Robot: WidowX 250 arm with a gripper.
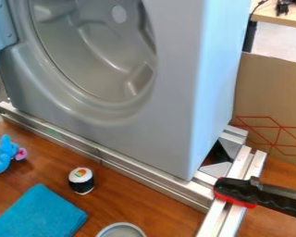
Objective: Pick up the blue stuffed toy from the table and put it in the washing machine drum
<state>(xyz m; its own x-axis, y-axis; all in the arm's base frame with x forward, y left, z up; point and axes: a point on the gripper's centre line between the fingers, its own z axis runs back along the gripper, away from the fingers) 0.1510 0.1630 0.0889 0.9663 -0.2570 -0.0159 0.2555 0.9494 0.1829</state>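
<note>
In our view the grey toy washing machine (194,83) is the landmark. It stands upright with its round drum (83,46) facing forward, and its blue door (1,25) is swung to the left side, so the opening is free. A metal rail (153,177) runs along the foot of the machine, probably to keep it in place. By the machine's right front corner, a black and red clamp (237,190) sits over the metal bars – we think it is there so that the frame cannot slip.

In front of the machine we see a toy sushi roll (82,181), which stands on its end with the white top up. The blue plush toy (3,155) lies in front of the machine's left part. The folded blue cloth (39,215) lies flat, farther out from the machine than the roll, and the round metal dish (121,225) is also in front of it, more to the right.

As for the pincer, it is set wide open, but we cannot tell whether it holds or touches anything.
</note>
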